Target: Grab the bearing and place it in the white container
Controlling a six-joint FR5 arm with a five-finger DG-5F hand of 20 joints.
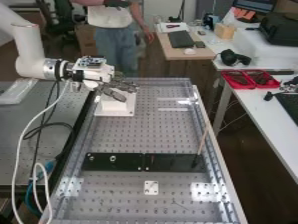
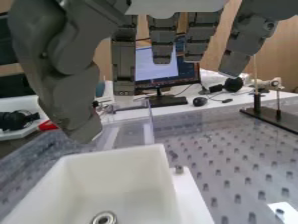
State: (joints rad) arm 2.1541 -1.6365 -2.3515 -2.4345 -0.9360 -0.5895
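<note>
Fingers (image 2: 162, 40) of my hand (image 1: 114, 90) are straight and apart, above box (image 2: 120, 172); bearing (image 2: 104, 218) lies inside it.

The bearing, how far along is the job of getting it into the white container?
The placing looks done: the bearing lies inside the white container. Nothing seems to be in the hand, which hangs open above. Probably all that's left is moving the hand away.

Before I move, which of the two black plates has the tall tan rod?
The right-hand plate in the high view: the rod stands near its right end. The left-hand plate has small silvery round parts.
</note>
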